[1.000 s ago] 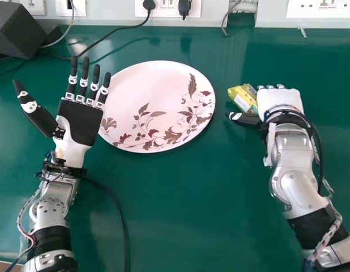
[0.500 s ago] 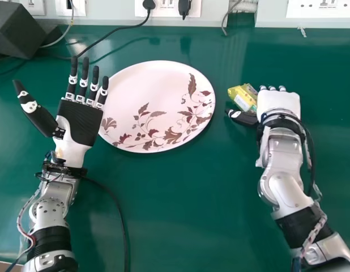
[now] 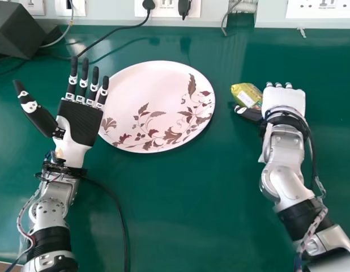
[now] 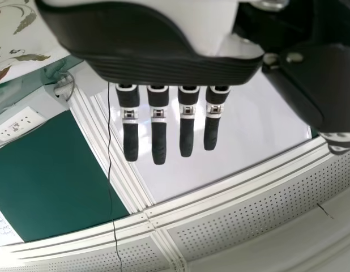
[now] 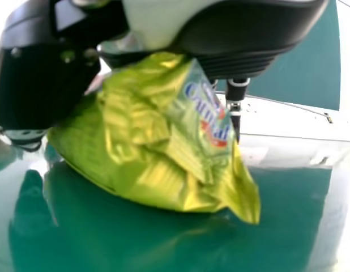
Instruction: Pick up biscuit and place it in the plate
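Observation:
My left hand (image 3: 79, 122) is held above the table, palm up, at the left of the plate (image 3: 158, 107) in the head view, its fingers straight near the plate's left rim. The left wrist view shows that hand (image 4: 163, 62) with fingers extended and nothing held. Right of the plate, my right hand (image 3: 283, 100) is back side up, curled round the yellow-green biscuit packet (image 3: 247, 95), which sticks out between thumb and fingers. In the right wrist view the crumpled packet (image 5: 152, 136) lies against the right hand (image 5: 243, 39) and hides most of its fingers. The flowered plate holds nothing.
A dark box (image 3: 19, 28) stands at the back left of the green table (image 3: 180, 215). Black cables (image 3: 115, 31) run behind the plate, and another (image 3: 123, 221) lies beside the left forearm. Sockets (image 3: 166, 7) line the wall at the back.
Over the last half second my right hand has shifted slightly right and toward the back, and the biscuit packet has moved a little right with it. The left hand and plate have stayed put.

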Tool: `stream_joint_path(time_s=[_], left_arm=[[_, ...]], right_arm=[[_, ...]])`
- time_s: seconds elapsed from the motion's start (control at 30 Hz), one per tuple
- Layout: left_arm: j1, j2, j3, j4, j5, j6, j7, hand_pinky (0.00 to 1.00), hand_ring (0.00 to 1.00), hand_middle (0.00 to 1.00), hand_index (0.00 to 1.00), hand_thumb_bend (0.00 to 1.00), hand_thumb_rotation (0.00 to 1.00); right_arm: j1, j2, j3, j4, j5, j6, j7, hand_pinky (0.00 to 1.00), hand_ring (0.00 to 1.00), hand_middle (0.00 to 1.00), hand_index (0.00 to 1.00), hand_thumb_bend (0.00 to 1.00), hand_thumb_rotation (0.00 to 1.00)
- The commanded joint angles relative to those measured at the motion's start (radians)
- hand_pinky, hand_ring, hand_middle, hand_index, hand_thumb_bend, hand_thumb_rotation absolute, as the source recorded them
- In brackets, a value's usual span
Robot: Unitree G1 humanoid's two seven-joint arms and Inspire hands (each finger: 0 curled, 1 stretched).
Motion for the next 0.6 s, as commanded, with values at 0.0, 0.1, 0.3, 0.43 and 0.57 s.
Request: stream_joint_path(time_s=[0.0,0.1,0.3,0.43,0.57], left_arm=[[0.065,-0.043,0.004,0.038,-0.012,0.018,0.010,0.69,0.76,0.84,0.88,1.00,0.67],[0.070,-0.047,0.003,0.029,-0.008,0.017,0.014,0.70,0.76,0.84,0.88,1.00,0.64],[0.076,-0.051,0.003,0.019,-0.006,0.012,0.021,0.71,0.76,0.83,0.88,1.00,0.62],[0.071,-0.050,0.011,0.029,-0.023,0.034,0.020,0.70,0.76,0.83,0.89,1.00,0.63],[0.071,-0.049,0.012,0.030,-0.033,0.039,0.027,0.69,0.75,0.82,0.88,1.00,0.63]], right_arm=[[0.016,-0.014,0.017,0.024,0.021,-0.005,0.012,0.74,0.89,1.00,1.00,0.94,0.29],[0.014,-0.027,0.025,0.026,0.026,-0.007,0.018,0.74,0.89,1.00,1.00,0.94,0.29],[0.016,-0.041,0.032,0.027,0.049,-0.014,0.008,0.71,0.88,1.00,1.00,0.93,0.30],[0.018,-0.054,0.043,0.024,0.053,-0.022,0.009,0.67,0.85,1.00,1.00,0.93,0.16],[0.022,-0.061,0.048,0.017,0.060,-0.024,-0.005,0.62,0.79,0.97,1.00,0.94,0.05]])
